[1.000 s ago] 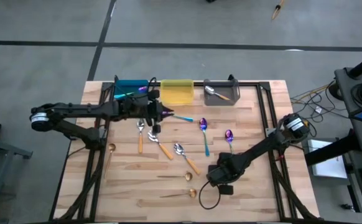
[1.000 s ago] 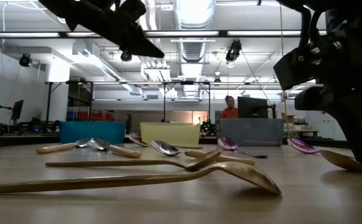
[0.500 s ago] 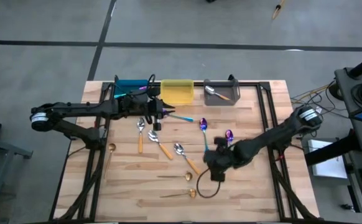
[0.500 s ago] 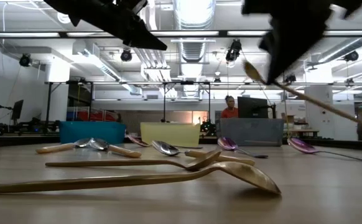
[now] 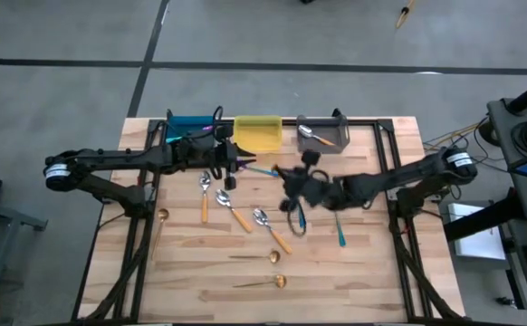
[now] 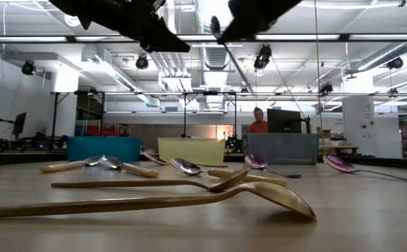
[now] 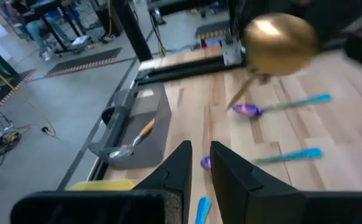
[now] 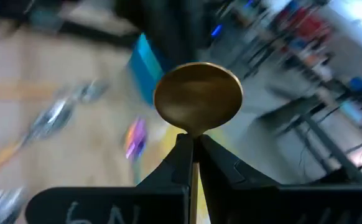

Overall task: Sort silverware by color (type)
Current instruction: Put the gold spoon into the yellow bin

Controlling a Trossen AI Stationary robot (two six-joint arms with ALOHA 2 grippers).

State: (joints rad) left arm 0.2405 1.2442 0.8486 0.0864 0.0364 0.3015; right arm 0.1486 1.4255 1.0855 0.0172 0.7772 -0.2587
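Note:
My right gripper (image 8: 193, 146) hangs high over the middle of the table (image 5: 287, 176), shut on a gold spoon (image 8: 198, 99) whose bowl sticks out past the fingertips. My left gripper (image 7: 199, 171) hovers in front of the blue bin (image 5: 191, 127), nearly shut and empty. The two grippers face each other, a short way apart. Three purple spoons (image 5: 296, 183) with teal handles, three orange-handled spoons (image 5: 232, 208) and gold spoons (image 5: 275, 257) lie flat on the wood. My left gripper has nothing between its two fingers, which point nearly level toward the table's right. A teal-handled spoon lies below the fingertips, on the table. The bowl is in view. My right gripper pinches the gold spoon's neck (image 8: 195, 138) just behind the bowl, between its two fingers. The fingers lie along the handle and point nearly level toward the table's left. The spoon is lifted clear, bowl foremost.
A yellow bin (image 5: 257, 133) and a grey bin (image 5: 334, 122) holding an orange-handled spoon (image 5: 314, 137) stand beside the blue bin at the far edge. A black cable loop (image 5: 296, 223) hangs under my right arm. A gold spoon (image 5: 162, 215) lies at the left edge.
My right gripper has risen from the near right of the table and swung toward the far edge and the left gripper, tipping from pointing down to nearly level. The gold spoon has come up with it, lifted clear of the table.

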